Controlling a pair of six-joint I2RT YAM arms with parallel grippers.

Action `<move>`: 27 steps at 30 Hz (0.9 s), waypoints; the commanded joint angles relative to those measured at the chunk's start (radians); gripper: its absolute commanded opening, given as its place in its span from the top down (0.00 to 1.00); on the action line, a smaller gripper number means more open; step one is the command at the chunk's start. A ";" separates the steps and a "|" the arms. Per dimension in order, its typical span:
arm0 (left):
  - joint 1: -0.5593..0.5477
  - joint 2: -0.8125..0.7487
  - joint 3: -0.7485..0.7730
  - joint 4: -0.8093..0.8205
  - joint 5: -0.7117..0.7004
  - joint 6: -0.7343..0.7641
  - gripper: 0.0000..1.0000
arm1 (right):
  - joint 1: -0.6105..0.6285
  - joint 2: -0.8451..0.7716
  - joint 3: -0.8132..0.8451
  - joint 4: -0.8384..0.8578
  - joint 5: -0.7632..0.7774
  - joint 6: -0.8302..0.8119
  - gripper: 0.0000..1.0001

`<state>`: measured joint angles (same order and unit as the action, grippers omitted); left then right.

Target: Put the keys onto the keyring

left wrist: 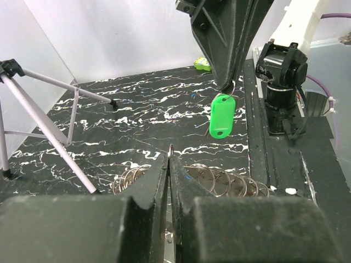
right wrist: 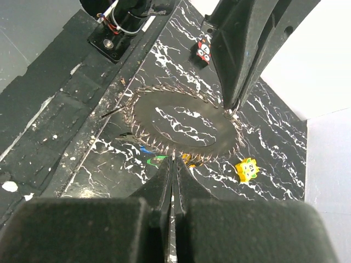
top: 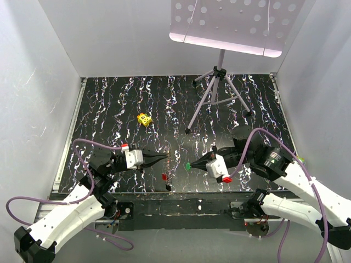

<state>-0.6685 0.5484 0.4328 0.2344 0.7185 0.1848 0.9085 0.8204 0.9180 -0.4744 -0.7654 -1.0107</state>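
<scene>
The left pincer (left wrist: 170, 164) is closed on the keyring (left wrist: 219, 183) — its wire loops are partly hidden behind it. Just beyond, the green key (left wrist: 222, 116) is gripped by the shut right pincer (left wrist: 230, 85) — open worktop (left wrist: 137, 112) is seen farther out, toward the tripod (top: 219, 72).

Bright, even overhead light; left pincer (left wrist: 170, 157) looms blurred up close.

Robot lab test cell: white panel walls (top: 38, 82) round black marbled bench (top: 120, 98), 2 robot arms (top: 71, 213) bolted on, tripod (top: 219, 93) w/ perforated panel (top: 230, 22).
</scene>
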 commanded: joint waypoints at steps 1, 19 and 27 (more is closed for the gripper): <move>0.006 0.005 0.035 0.045 0.029 -0.005 1.00 | 0.012 0.008 0.028 0.051 0.009 0.076 0.99; 0.006 0.015 0.043 0.043 0.036 -0.013 1.00 | 0.030 -0.003 -0.027 0.166 0.084 0.205 0.99; 0.018 -0.001 0.052 0.026 0.027 0.005 1.00 | 0.030 0.000 -0.015 0.148 0.081 0.273 0.99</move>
<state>-0.6643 0.5705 0.4366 0.2363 0.7460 0.1757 0.9318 0.8284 0.8925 -0.3717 -0.6876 -0.7975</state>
